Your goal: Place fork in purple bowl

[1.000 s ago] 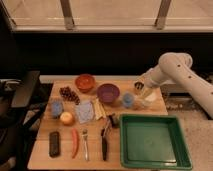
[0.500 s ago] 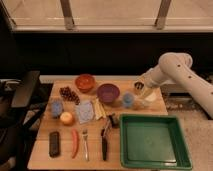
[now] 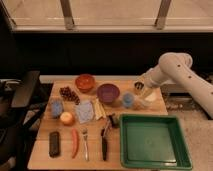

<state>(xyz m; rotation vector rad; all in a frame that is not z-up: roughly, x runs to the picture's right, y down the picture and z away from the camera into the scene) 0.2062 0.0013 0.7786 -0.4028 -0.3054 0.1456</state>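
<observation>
The fork is a slim silver piece lying lengthwise near the table's front edge, between an orange carrot and a black-handled utensil. Toward the back of the table, at its middle, stands the purple bowl, which looks empty. My gripper hangs at the end of the white arm over the table's right back part, to the right of the bowl and just beyond a small blue cup. It is open, holds nothing, and is far from the fork.
An orange-red bowl stands left of the purple one. A green tray fills the front right. Dark grapes, a blue item, a round fruit, a pale packet and a black bar lie on the left half.
</observation>
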